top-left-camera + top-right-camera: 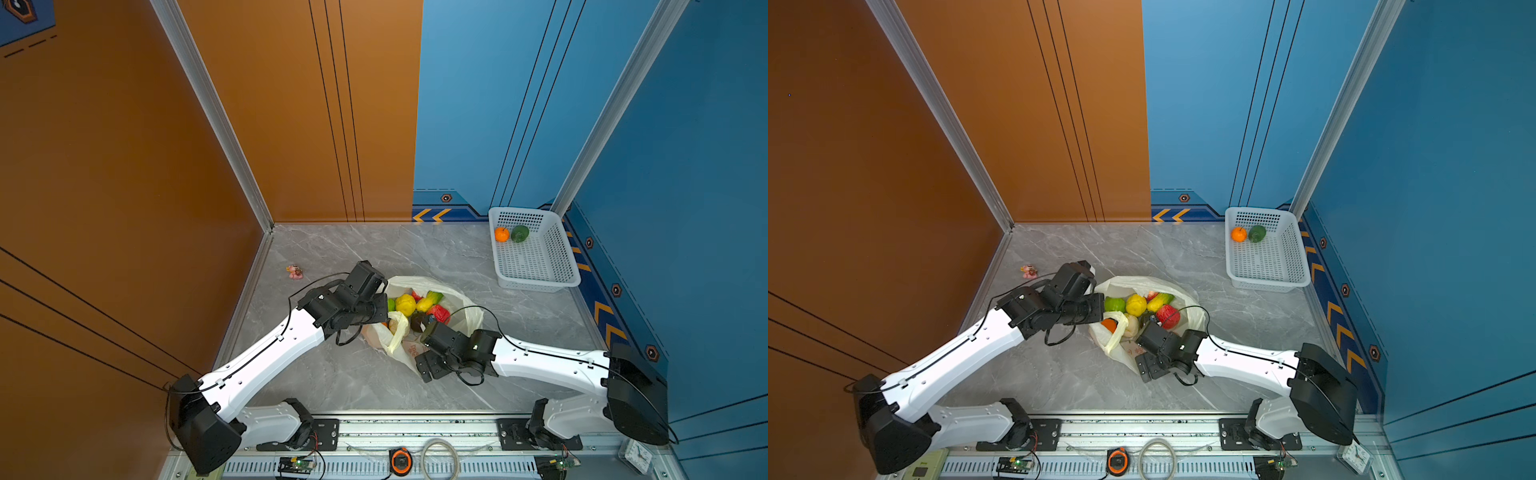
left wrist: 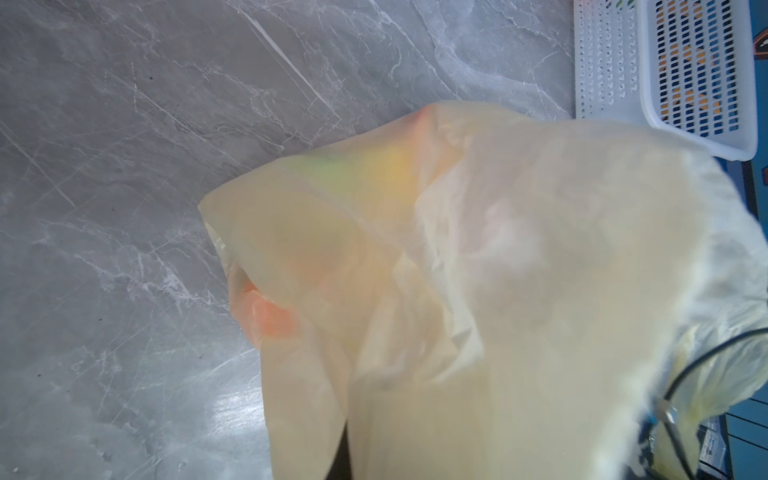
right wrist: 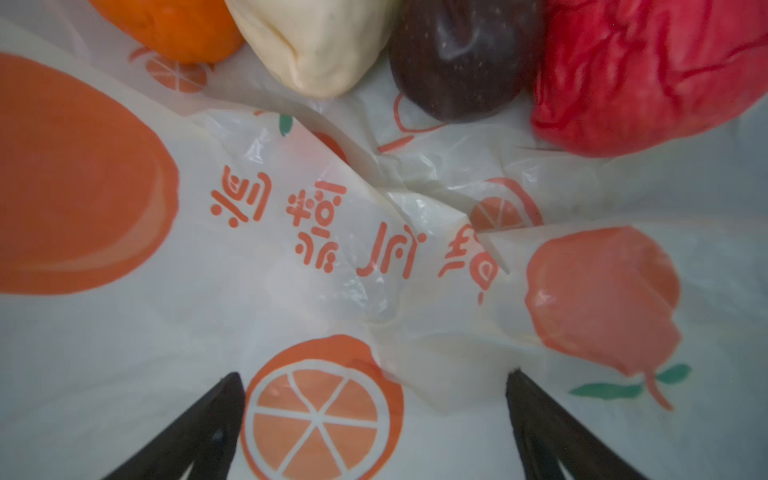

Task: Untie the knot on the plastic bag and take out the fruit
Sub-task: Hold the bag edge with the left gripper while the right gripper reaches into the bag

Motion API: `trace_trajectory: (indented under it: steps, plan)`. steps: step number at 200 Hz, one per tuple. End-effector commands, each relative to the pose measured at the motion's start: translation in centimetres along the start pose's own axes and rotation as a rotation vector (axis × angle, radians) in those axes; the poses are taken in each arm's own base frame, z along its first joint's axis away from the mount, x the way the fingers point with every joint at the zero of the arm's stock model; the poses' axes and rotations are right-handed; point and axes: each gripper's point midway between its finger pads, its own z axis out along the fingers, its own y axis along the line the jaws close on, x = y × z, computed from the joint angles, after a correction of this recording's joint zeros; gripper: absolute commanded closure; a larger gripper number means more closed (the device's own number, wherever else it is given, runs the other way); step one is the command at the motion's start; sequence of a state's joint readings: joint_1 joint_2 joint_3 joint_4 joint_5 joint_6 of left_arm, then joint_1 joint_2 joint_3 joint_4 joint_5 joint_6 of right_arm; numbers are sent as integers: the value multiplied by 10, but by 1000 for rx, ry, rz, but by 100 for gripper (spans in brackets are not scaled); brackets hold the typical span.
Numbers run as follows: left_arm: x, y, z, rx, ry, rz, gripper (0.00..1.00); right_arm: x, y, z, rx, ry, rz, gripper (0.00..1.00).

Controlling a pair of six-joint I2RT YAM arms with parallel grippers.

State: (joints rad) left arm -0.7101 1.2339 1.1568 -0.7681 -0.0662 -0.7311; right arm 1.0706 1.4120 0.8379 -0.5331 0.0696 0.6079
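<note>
One plastic bag (image 1: 467, 322) lies near the middle of the grey marble table (image 1: 374, 249) with its mouth open, and eight pieces of fruit (image 1: 405, 303) can be counted inside it across both top views: one bright green, one yellow, one small red, one yellow-green, one larger red, one dark brown, one cream and one orange. Two more pieces sit in the single white basket (image 1: 536, 257) at the far right corner, an orange (image 1: 501, 235) and a dark green fruit (image 1: 520, 233), side by side. One pink toy figure (image 1: 294, 272) stands alone to the left, well apart from the bag. The left gripper (image 1: 384, 309) is at the bag's left rim, closed on the film; the plastic drapes over its wrist camera and hides the jaws. The right gripper (image 3: 374, 386) hovers low over the bag's printed side with its fingers spread wide and nothing between them, the orange, cream, brown and red pieces just ahead. The right arm's black cable (image 1: 478, 309) arcs across the bag
</note>
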Motion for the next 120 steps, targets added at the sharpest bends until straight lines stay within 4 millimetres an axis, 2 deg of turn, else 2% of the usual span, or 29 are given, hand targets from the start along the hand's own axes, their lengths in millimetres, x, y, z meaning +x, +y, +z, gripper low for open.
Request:
trace_trajectory:
  steps: [1,29,65,87,120]
  plan:
    - [8,-2,-3,20,15,6,100,21,1,8,10,92,31,1]
    - [13,-6,-4,32,28,47,100,-7,8,-5,-16,38,59,0]
    - [15,-15,-6,53,28,99,100,-41,27,-16,-96,32,59,0]
    - [20,-17,-4,60,46,126,100,-61,36,-12,-152,54,67,1]
    - [26,-17,-5,71,56,171,100,-94,34,2,-208,73,123,2]
